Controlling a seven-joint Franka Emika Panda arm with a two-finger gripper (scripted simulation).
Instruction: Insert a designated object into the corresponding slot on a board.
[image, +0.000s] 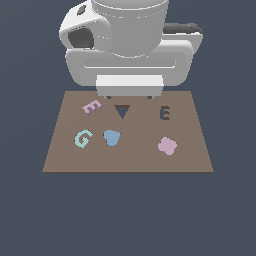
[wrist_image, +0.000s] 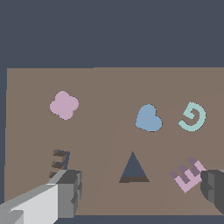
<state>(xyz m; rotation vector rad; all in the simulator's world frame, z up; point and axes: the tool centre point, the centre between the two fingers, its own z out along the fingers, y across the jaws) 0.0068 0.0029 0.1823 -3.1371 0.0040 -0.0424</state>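
Observation:
The pale pink E block (image: 92, 106) (wrist_image: 189, 174) lies flat and slightly tilted on the brown board (image: 140, 157) (wrist_image: 109, 83), near its far corner on the exterior view's left. The dark E-shaped slot (image: 165, 113) (wrist_image: 60, 159) sits near the far corner on the exterior view's right. My gripper (image: 129, 96) (wrist_image: 140, 192) hangs over the board's far edge between the two, open wide and holding nothing. One finger (wrist_image: 70, 190) is close to the slot, and the other finger (wrist_image: 214, 190) is right beside the E block.
A dark triangle cutout (image: 121, 111) (wrist_image: 133, 168) lies under the gripper's middle. A teal G (image: 83, 138) (wrist_image: 193, 117), a blue heart (image: 111, 137) (wrist_image: 148, 119) and a pink clover-like piece (image: 167, 146) (wrist_image: 64, 105) rest on the board's nearer half.

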